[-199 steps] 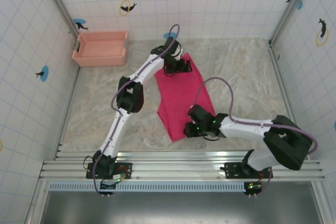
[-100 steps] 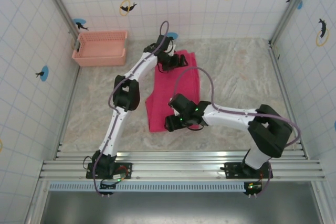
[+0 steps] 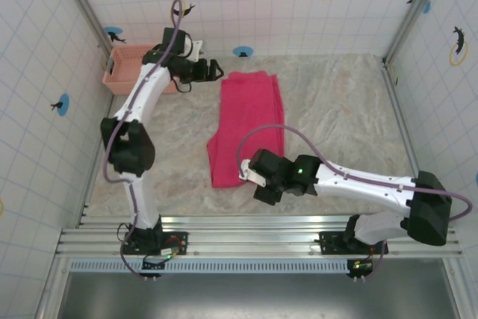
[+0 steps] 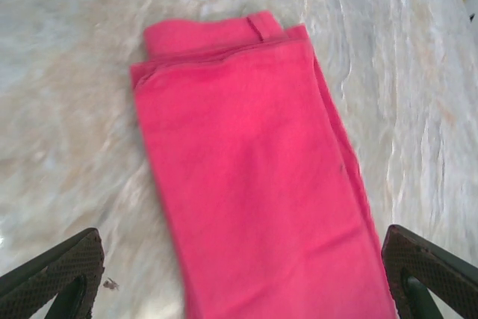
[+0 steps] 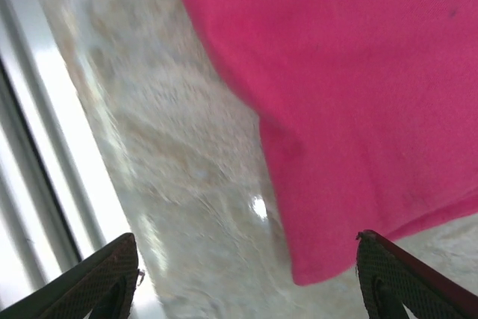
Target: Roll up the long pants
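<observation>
The long pants (image 3: 248, 125) are lying flat on the marbled surface (image 3: 343, 110), a bit left of the middle. They're folded lengthwise into one long pink-red strip that runs from close to the far edge back toward the near edge, and the near end kicks slightly toward the left. In the left wrist view you can see the layers stacked a little unevenly at one end, with a lip of cloth poking out past the top layer.

The left end effector (image 4: 240, 259) is up near the far-left corner of the surface, right beside the far end of the pants, with the pale pink basket (image 3: 123, 69) just behind that arm. Its fingers (image 4: 63, 270) are spread wide and there's nothing in them.

The right end effector (image 5: 246, 252) is at the other end, over the near hem of the pants and close to the near edge. It's spread wide too, with nothing gripped. That camera shows the hem corner and bare marble between the fingertips.
</observation>
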